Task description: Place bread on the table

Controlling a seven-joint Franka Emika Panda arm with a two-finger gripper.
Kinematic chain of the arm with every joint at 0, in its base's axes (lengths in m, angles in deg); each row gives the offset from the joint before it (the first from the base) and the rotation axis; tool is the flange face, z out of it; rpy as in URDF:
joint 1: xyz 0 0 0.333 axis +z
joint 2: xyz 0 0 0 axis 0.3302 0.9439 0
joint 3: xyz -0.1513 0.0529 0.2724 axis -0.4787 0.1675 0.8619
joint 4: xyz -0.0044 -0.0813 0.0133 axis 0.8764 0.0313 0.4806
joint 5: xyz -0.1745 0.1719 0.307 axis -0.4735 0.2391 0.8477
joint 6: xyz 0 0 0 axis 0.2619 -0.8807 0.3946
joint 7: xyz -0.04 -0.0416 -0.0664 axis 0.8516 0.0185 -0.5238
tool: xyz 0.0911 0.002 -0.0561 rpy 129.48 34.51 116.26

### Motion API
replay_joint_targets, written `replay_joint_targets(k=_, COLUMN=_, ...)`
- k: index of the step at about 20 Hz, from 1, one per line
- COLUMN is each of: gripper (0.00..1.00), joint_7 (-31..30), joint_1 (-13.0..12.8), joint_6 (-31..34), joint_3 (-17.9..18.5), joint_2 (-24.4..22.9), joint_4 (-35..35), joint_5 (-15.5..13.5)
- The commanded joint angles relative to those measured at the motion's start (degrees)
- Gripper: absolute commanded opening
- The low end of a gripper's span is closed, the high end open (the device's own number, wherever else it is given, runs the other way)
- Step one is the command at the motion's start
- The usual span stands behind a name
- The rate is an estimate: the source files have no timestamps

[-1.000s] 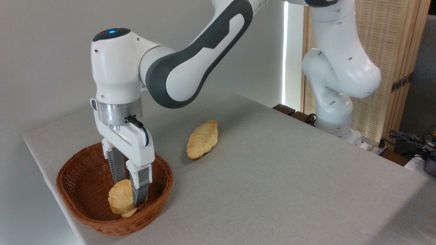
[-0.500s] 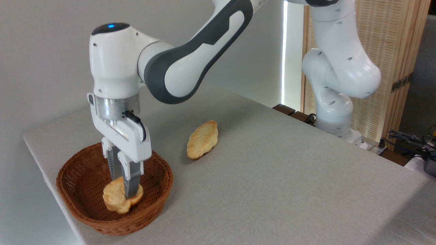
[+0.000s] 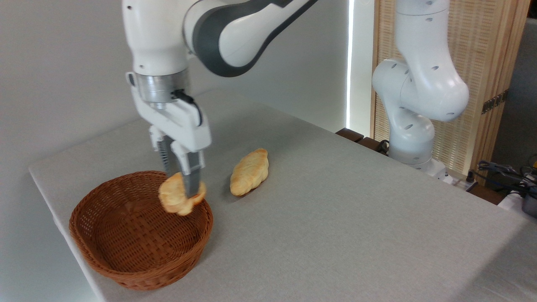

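The robot's two-finger hand (image 3: 184, 193) was clamped across the small golden-yellow flaky bun (image 3: 179, 198), holding it in the air above the brown wicker basket's (image 3: 138, 274) far rim, clear of the grey cloth-covered counter (image 3: 335, 218). The bun looked light, soft and crumbly; a gentle grip across its middle seemed safest.

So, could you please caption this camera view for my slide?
Gripper lifts a bun clear of the basket; a loaf lies on the table.

One bread (image 3: 178, 198), one braided loaf (image 3: 249, 172), one wicker basket (image 3: 105, 256), one table (image 3: 335, 218).
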State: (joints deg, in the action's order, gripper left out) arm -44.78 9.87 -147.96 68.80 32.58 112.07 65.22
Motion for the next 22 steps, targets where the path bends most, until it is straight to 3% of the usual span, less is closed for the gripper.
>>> replay_joint_targets(k=1, gripper=0.8, joint_7=2.0, joint_1=0.0, joint_6=0.6, joint_3=0.3, joint_2=-6.1, joint_4=8.3, joint_5=-0.7)
replay_joint_targets(k=2, gripper=1.0, joint_7=2.5, joint_1=0.0, joint_6=1.4, joint_3=0.4, joint_2=-6.9, joint_4=9.8, joint_5=-0.7)
replay_joint_targets(k=6, gripper=1.0, joint_7=7.0, joint_1=-0.1, joint_6=5.3, joint_3=0.3, joint_2=-7.5, joint_4=13.1, joint_5=-0.7)
replay_joint_targets(k=13, gripper=1.0, joint_7=7.3, joint_1=-1.0, joint_6=4.5, joint_3=0.2, joint_2=-6.5, joint_4=12.9, joint_5=-0.8)
replay_joint_targets(k=22, gripper=1.0, joint_7=2.4, joint_1=-0.5, joint_6=5.1, joint_3=0.8, joint_2=-7.3, joint_4=1.9, joint_5=-0.5)
